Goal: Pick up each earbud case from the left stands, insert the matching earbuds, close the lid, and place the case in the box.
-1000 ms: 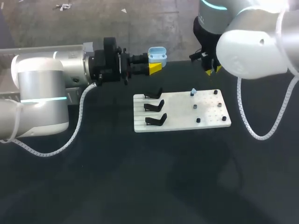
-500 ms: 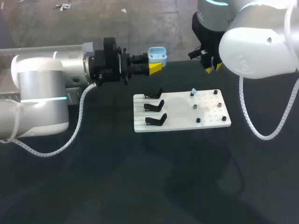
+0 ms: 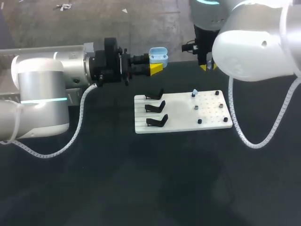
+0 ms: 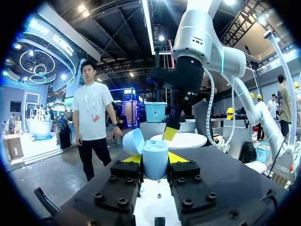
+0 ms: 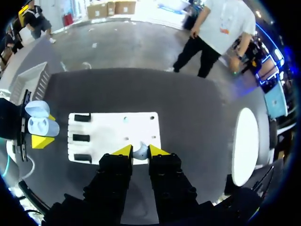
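1. Both pincers are closed on something. The left gripper [image 4: 155, 159] clamps the pale blue earbud case [image 3: 158, 53] from two sides. It holds the case in the air past the far edge of the white board [image 3: 181, 121], with the lid [image 4: 132, 141] swung open.
2. The right gripper [image 5: 140, 149] pinches a small pale earbud [image 5: 139, 153] between its yellow tips. It is up off the board, to the case's right and apart from it.
3. All three black stands [image 3: 156, 107] on the board are bare. A second earbud [image 3: 194, 92] sits on a peg near the board's far edge.
4. The step in hand looks like insertion: the case is lifted and open, and the first bud is gripped but not yet seated.
5. The next move calls for carrying the bud across until it is over the open well and turning it to suit the socket. It should then be lowered gently, with the fingers parting only once it is seated. The left arm should hold the case steady throughout. The second bud, the lid and the box are left to do.
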`<state>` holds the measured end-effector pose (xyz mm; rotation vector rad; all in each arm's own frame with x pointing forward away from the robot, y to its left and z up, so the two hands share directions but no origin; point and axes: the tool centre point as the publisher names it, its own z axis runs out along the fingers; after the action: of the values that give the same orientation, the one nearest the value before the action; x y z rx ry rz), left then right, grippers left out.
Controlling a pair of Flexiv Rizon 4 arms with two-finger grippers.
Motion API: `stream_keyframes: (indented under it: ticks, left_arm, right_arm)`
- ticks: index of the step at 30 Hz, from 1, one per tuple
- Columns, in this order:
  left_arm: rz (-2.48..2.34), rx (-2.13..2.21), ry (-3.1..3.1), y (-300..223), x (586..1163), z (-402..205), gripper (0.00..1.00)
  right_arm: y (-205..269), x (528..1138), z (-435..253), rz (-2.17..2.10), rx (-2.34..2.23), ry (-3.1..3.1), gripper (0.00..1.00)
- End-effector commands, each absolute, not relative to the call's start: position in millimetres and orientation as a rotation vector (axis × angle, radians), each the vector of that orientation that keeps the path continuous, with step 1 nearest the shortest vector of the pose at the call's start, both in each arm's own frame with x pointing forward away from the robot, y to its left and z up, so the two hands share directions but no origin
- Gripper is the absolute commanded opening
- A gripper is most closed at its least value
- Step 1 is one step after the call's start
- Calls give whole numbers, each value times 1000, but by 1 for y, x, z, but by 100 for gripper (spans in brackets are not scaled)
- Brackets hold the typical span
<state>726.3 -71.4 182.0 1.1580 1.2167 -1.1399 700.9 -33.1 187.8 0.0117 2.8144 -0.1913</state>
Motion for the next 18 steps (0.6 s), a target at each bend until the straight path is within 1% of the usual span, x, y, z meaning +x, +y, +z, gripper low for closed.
stream_keyframes:
  ticks: [1,11,18]
  left_arm:
    - [-1135,1154,1218,-72,725,182,0]
    - [-1135,1154,1218,-72,725,182,0]
    - [-1135,1154,1218,-72,725,182,0]
  right_arm:
    - [-25,690,194,-171,388,2767,0]
    - [-18,681,205,-117,621,2737,0]
    - [-17,681,206,-105,635,2744,0]
